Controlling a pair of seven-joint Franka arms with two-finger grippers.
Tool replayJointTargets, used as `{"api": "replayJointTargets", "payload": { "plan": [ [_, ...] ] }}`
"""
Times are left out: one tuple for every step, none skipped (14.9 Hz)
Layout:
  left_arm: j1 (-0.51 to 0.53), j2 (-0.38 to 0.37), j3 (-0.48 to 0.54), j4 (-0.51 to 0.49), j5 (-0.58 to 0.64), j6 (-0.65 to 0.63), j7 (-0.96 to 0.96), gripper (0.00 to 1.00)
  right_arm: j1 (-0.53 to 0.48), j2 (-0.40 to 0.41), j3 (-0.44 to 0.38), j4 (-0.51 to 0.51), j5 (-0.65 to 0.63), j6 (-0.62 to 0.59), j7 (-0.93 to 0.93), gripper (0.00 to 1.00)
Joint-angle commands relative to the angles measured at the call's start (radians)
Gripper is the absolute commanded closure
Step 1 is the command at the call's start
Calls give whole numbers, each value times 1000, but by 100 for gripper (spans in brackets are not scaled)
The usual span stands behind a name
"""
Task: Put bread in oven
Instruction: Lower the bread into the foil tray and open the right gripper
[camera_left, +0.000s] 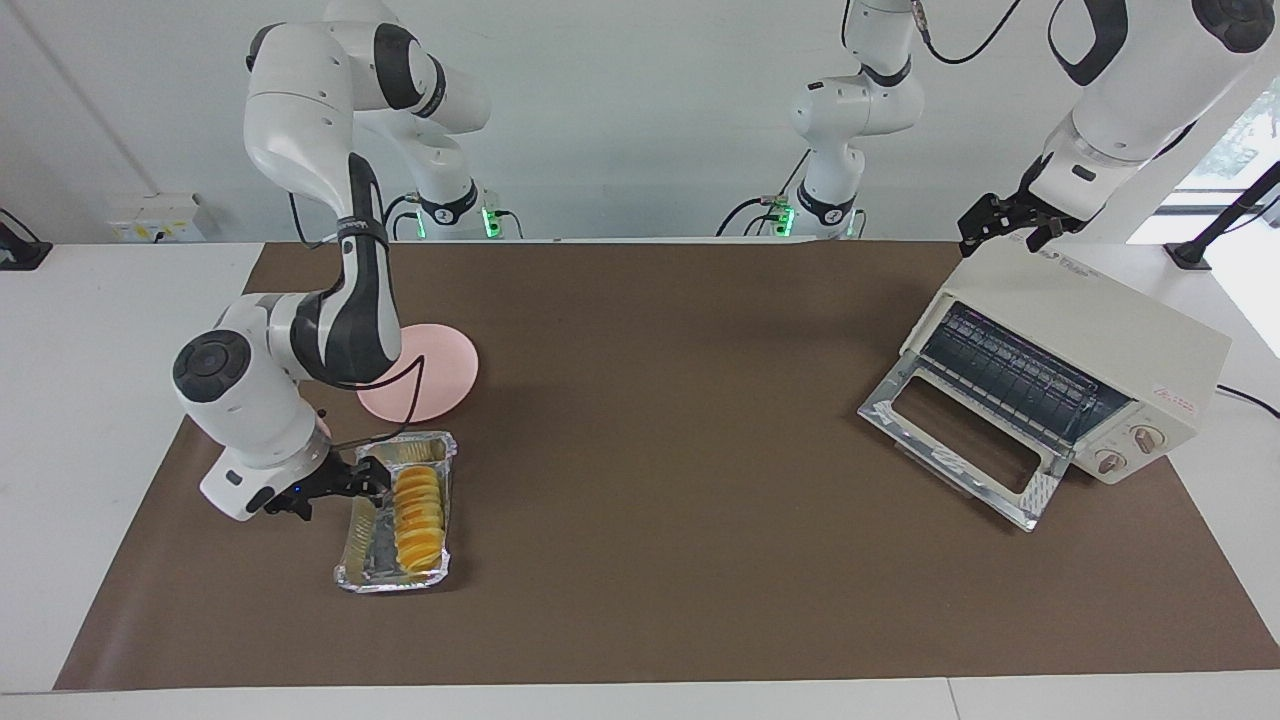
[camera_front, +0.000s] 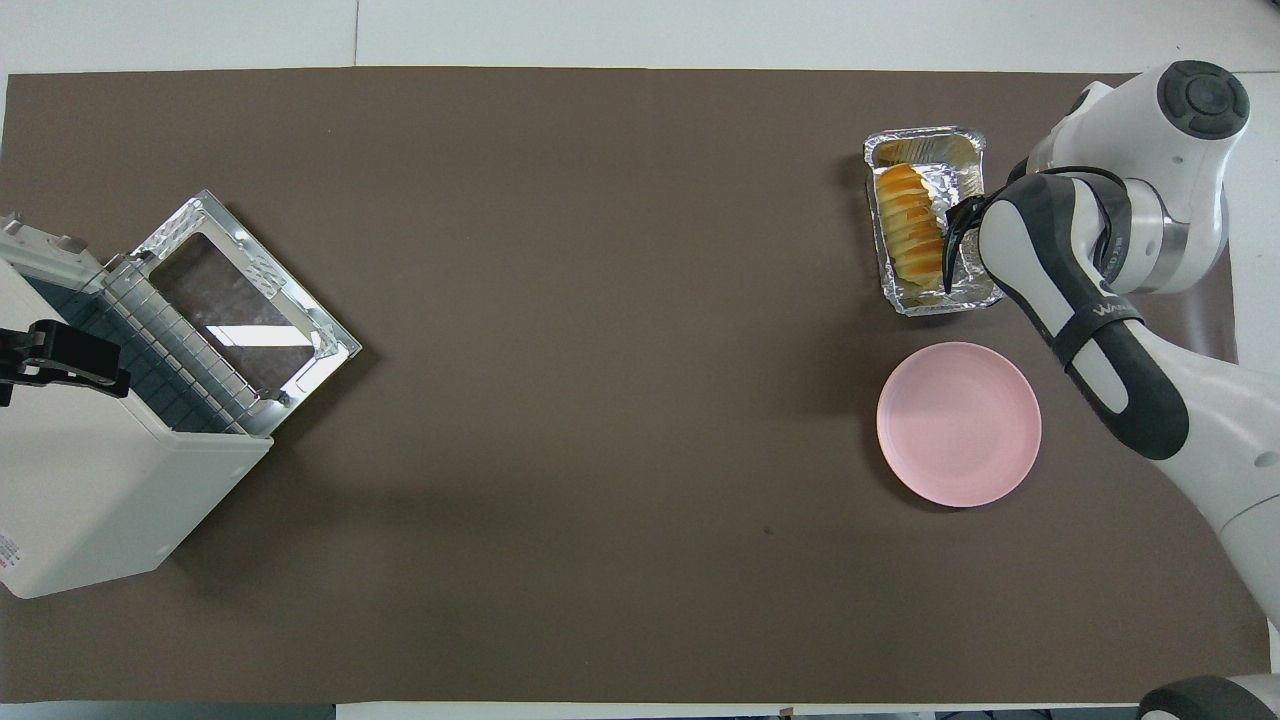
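Bread (camera_left: 418, 511) lies lengthwise in the foil tray (camera_left: 436, 575), along the tray's side toward the oven end of the table; ridged slices visible in both views. The tray sits on the brown mat (camera_left: 650, 560) at the right arm's end of the table, just farther from the robots than the pink plate (camera_left: 440, 385), which is bare.

Right gripper (camera_left: 372, 480) is low at the tray, beside the bread on the side away from the oven, over the tray's bare foil strip. Its fingers are spread wide and closing; can't tell from either view whether they touch the bread. The bread is not lifted; it rests in the tray.

Oven (camera_left: 1110, 350) stands at the left arm's end of the table, well apart from the tray, angled toward the table's middle. Its glass door (camera_left: 955, 440) is dropped fully open onto the mat, wire rack (camera_left: 1010, 375) exposed, nothing on it.

Left gripper (camera_left: 1005, 225) hangs over the oven's top rear corner, fingers spread, holding nothing; that arm waits.
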Motion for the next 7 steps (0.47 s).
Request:
{"api": "replayJointTargets", "payload": {
  "plan": [
    [-4,-19,5,-16,-1,-2,2,0,-3,-46,5,-47,-6,4,-16,100],
    [-4,-19,5,-16,-1,-2,2,0,-3,-46,5,-46,-6,4,-15,100],
    [-4,-19,5,-16,-1,-2,2,0,-2,-46,6,-46,-6,4,-15,100],
    [-4,-19,5,-16,-1,-2,2,0,1,-46,6,-46,-6,6,-15,100],
    [-4,-19,5,-16,-1,-2,2,0,1,-46,6,-46,-6,4,-15,100],
    [-4,-19,5,-16,-1,-2,2,0,1,-46,6,-46,-6,4,-15,100],
    [-4,-19,5,-16,-1,-2,2,0,1,-46,6,-46,-6,1,-15,100]
  ]
}}
